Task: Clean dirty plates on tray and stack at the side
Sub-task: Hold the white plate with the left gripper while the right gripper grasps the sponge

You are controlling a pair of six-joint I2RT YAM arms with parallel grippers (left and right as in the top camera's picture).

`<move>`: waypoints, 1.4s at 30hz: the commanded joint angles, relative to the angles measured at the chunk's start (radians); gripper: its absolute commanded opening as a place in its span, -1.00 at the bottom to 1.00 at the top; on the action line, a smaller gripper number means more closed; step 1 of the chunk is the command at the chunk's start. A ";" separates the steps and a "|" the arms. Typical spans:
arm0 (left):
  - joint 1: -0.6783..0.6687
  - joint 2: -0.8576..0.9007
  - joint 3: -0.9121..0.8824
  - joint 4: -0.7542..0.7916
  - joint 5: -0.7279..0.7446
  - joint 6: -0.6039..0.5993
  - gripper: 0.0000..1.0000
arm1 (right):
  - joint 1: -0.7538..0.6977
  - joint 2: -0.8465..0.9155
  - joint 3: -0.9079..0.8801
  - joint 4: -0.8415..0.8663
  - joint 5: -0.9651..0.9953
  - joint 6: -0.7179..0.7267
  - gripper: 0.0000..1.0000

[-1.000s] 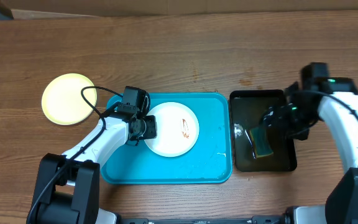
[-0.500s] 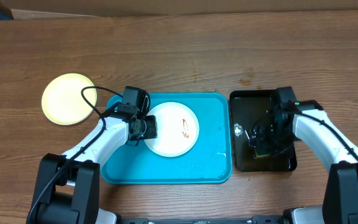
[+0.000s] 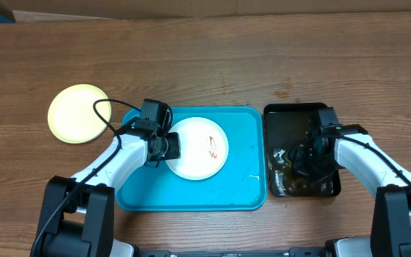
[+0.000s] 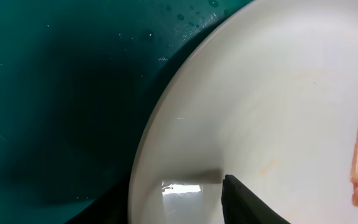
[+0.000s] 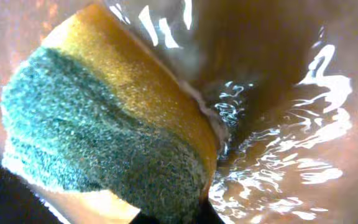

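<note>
Left pincer point(image 3: 168, 146) is part open at the white plate point(image 3: 200, 148), astride the rim at 9 o'clock. The plate sits on the blue tray point(image 3: 227, 189), with a brown smear point(image 3: 211, 145) right of centre. Right pincer point(image 3: 300, 160) is squeezed onto the sponge point(image 5: 104, 124), dunked in the black tray point(image 3: 291, 118). Pale yellow plate point(image 3: 79, 113) lies on the table point(image 3: 262, 57), at 10 o'clock from the blue tray.

white plate point(image 3: 199, 148): flat in tray, brown smear, left rim between your left gripper point(image 3: 170, 147) jaws | pale yellow plate point(image 3: 79, 113): flat on table, well apart to your jaws' left | tray point(image 3: 227, 189): turquoise, wet, beneath your jaws
</note>
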 commanded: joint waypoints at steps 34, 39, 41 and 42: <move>-0.005 0.011 -0.006 -0.008 -0.019 -0.001 0.01 | 0.001 -0.012 0.003 0.232 0.051 -0.011 -0.93; -0.005 0.011 -0.006 -0.016 -0.019 -0.001 0.05 | -0.002 -0.012 0.128 0.108 0.044 -0.012 0.15; -0.005 0.011 -0.006 -0.016 -0.019 -0.001 0.06 | -0.002 -0.012 0.154 0.058 0.044 -0.012 0.36; -0.005 0.011 -0.006 -0.015 -0.019 -0.001 0.07 | -0.002 -0.012 0.156 0.035 0.044 -0.012 0.42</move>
